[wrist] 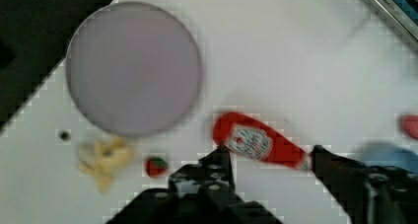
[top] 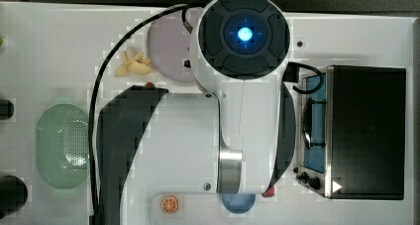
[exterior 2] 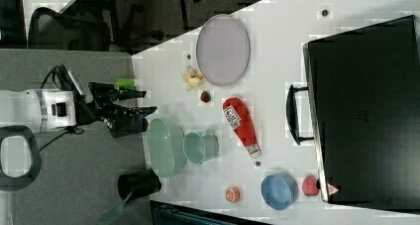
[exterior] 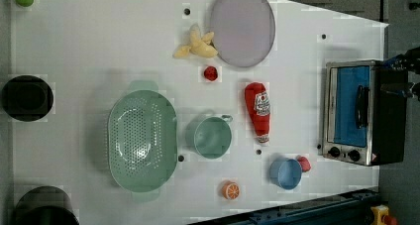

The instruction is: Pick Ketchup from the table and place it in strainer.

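Gripper (wrist: 268,167) fingers stood apart, empty, above the lying Ketchup (wrist: 259,144), presumably spread to straddle it before transfer to strainer (exterior: 142,140)

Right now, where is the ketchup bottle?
In the left view, the Ketchup lies flat on the white table, right of the small green cup and left of the toaster oven, below the grey plate.

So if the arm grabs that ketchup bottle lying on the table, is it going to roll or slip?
The Ketchup lies on its side with a rounded body, so a nudge would probably roll it. Its taper toward the white cap may let it slide out of the open gripper unless gripped mid-body. It looks like smooth plastic, likely light.
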Robot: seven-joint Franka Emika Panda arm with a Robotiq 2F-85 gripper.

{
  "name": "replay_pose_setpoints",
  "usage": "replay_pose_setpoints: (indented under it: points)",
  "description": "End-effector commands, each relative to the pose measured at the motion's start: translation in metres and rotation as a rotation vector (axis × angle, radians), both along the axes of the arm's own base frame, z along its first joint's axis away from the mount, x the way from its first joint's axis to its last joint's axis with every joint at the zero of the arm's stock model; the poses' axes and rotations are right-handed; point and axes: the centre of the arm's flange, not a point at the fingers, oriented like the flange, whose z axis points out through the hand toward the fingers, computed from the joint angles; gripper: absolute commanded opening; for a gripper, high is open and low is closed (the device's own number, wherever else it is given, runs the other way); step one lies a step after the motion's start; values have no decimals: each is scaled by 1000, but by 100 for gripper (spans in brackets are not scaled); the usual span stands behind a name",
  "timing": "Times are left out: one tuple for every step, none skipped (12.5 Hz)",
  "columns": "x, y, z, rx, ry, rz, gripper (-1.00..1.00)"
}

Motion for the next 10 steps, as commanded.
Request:
replay_pose_setpoints:
  points:
    - [-83,-15,51,-8,22,-10,59]
    - [-82,-13,47,-8,31,-1,81]
    - [-80,-10,38,-7,48,21,100]
    - [-77,-7,26,-6,73,50,100]
    - [-74,-2,11,-3,104,84,100]
    - [-71,3,-7,1,139,123,100]
    - [-67,8,-27,6,169,161,100]
    - [-62,12,-47,11,184,200,100]
    - [-55,16,-66,17,186,249,100]
    - [-48,19,-84,23,179,311,100]
